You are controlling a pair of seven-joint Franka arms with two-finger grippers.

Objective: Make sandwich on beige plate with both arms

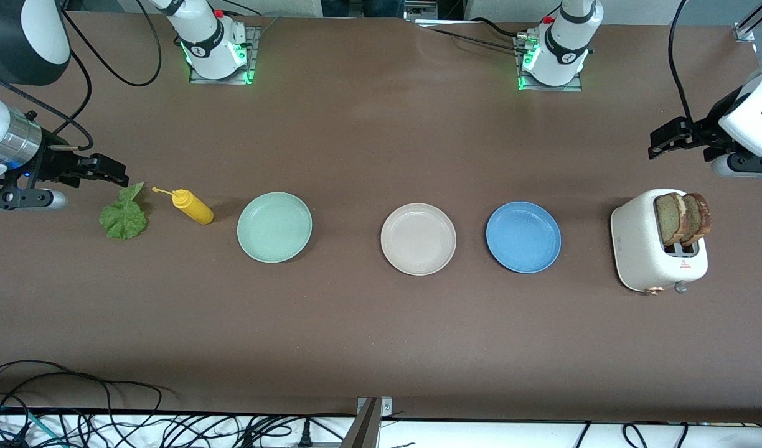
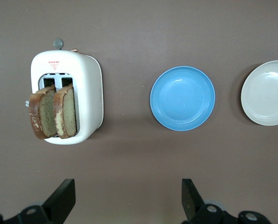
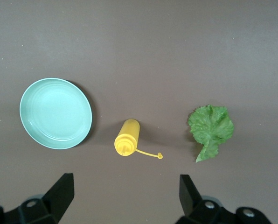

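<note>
The beige plate [image 1: 418, 239] is round, shallow, pale, bare, between one mint plate [image 1: 274, 226] and one blue plate [image 1: 523, 236]. Two bread slices [image 1: 685, 218] stand in one toaster [image 1: 649, 249] below the left gripper [image 1: 658, 142], jaws released. One lettuce leaf [image 1: 124, 214] and one yellow bottle [image 1: 193, 206] lie beneath the right gripper [image 1: 116, 173], jaws released.

Two glossy white robot arms with rounded joints and black bands rise from square metal base plates lit by green lights, each base bearing a small red button. Black cables loop from both arms. The right arm [image 1: 20, 43] has a silver metal wrist cuff. The right gripper [image 3: 125, 198] and left gripper [image 2: 127, 200] are black, with angular wedge-shaped fingers.
</note>
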